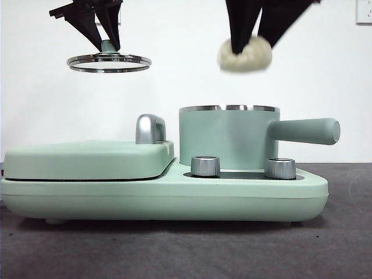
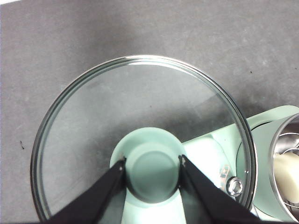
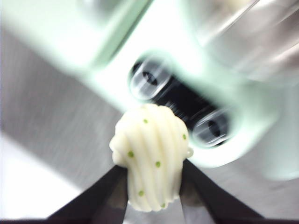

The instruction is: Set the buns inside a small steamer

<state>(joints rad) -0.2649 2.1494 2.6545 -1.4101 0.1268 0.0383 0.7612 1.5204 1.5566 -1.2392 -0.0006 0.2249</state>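
Observation:
The small steamer (image 1: pixel 228 136) is a mint-green pot with a steel rim and a long side handle (image 1: pixel 305 131); it stands open on the cooker's right side. My right gripper (image 1: pixel 251 43) is shut on the ridged bun with green flecks (image 1: pixel 244 54) and holds it in the air above the pot; the right wrist view shows the bun (image 3: pixel 150 156) between the jaws. My left gripper (image 1: pixel 103 40) is shut on the green knob (image 2: pixel 152 170) of the glass lid (image 1: pixel 108 61) and holds it high at the left. The smooth bun (image 2: pixel 288 175) lies inside the pot (image 2: pixel 285 140).
The mint-green cooker base (image 1: pixel 163 195) fills the middle of the dark table. Its flat hinged griddle lid (image 1: pixel 87 158) with a steel handle (image 1: pixel 150 128) lies shut on the left. Two steel dials (image 1: pixel 205 165) sit at the front below the pot.

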